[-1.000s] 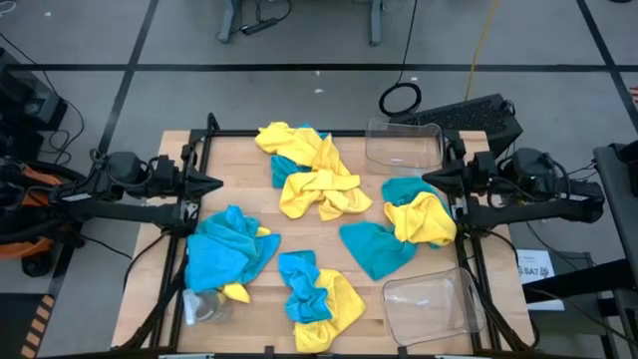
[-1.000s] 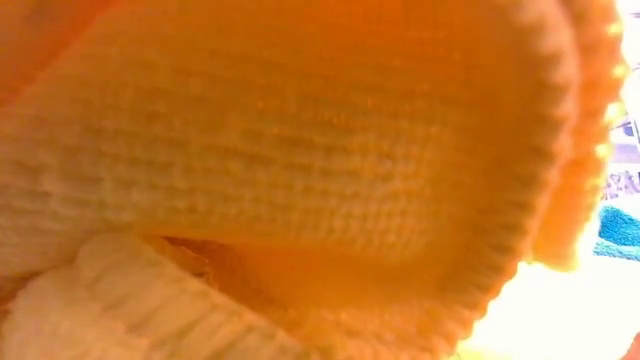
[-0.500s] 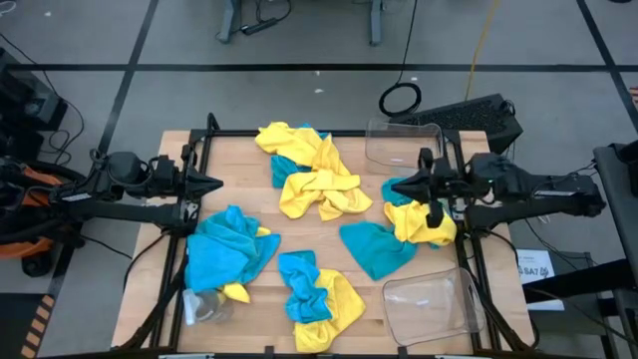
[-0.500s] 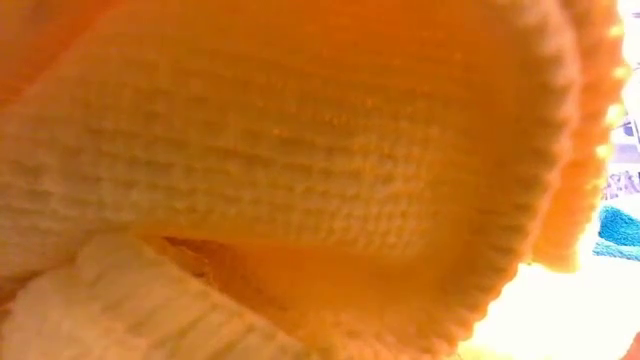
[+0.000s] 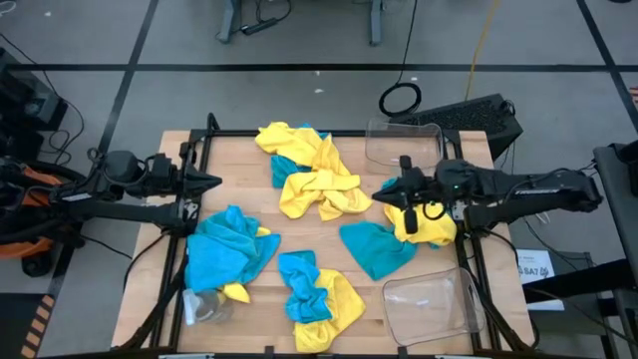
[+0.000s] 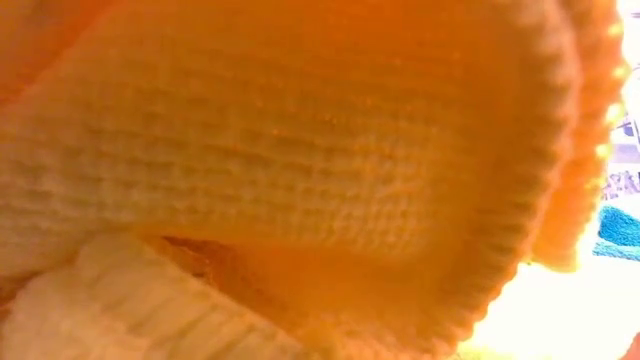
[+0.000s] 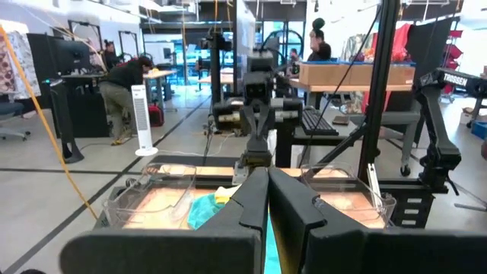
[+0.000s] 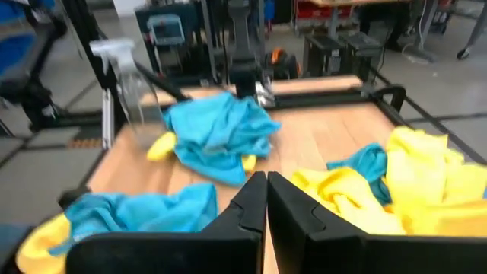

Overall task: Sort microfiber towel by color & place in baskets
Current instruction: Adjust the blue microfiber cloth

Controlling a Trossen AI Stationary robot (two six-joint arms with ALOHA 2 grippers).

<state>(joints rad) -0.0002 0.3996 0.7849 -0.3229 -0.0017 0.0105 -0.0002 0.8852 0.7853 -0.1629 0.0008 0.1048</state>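
Note:
Yellow and turquoise microfiber towels lie in crumpled heaps on the wooden table: one at the far middle [image 5: 307, 172], one at the right [image 5: 421, 214] with a blue towel [image 5: 373, 249] beside it, one at the left [image 5: 227, 249] and one at the near middle [image 5: 315, 295]. Two clear baskets stand at the right, one far [image 5: 404, 146] and one near [image 5: 431, 305]. My right gripper [image 5: 378, 196] is shut and hangs above the table between the far-middle and right heaps, touching nothing. My left gripper [image 5: 217, 182] is shut and waits over the table's left edge.
A yellow towel [image 6: 300, 170] lies right against the low camera and fills its view. A small clear round object [image 5: 203, 305] sits at the near left corner. A black frame [image 5: 199, 150] runs along the table's left and right sides.
My right gripper has moved from the table's right edge toward its middle, sinking and tipping a little downward, its fingers still shut. The towels have not moved.

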